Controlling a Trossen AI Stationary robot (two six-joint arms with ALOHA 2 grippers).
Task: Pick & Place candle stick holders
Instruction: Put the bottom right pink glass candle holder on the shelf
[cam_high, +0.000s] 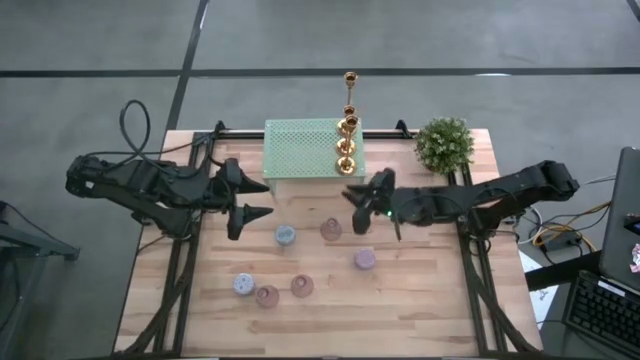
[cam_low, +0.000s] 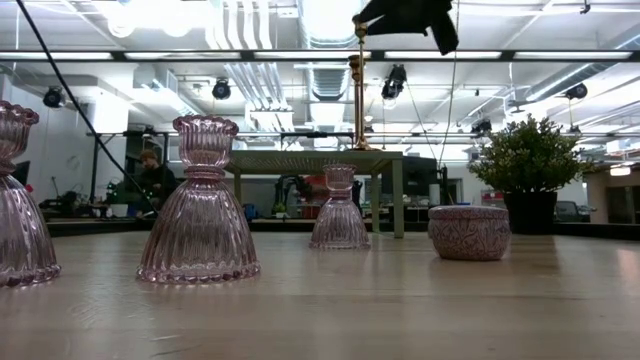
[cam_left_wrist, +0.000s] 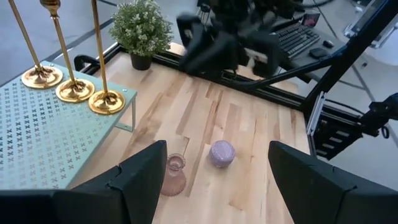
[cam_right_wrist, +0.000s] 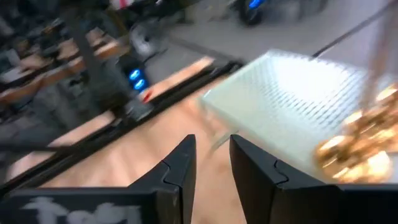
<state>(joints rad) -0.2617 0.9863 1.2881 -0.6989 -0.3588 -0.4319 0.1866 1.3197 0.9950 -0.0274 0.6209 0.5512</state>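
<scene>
Rack (cam_high: 300, 148) at 12 o'clock carried three gold candlesticks (cam_high: 346, 145) along its right edge; placed, by my reading. Six small pastel holders (cam_high: 286, 235) sat loose on the table (cam_high: 420, 300) from centre toward 7 o'clock, still to move. Left gripper (cam_high: 262, 200) hovered at 10 o'clock, fingers wide apart, empty. Right gripper (cam_high: 352, 208) beside the rack, fingers nearly together, holding nothing.

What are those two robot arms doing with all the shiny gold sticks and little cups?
They are sorting candle holders. Three gold candlesticks already stand on the green mesh rack. Six small pink, mauve and blue holders still sit on the wooden table. The right gripper hangs empty beside the rack, its fingers a little apart. The left gripper waits open on the other side, holding nothing.
</scene>
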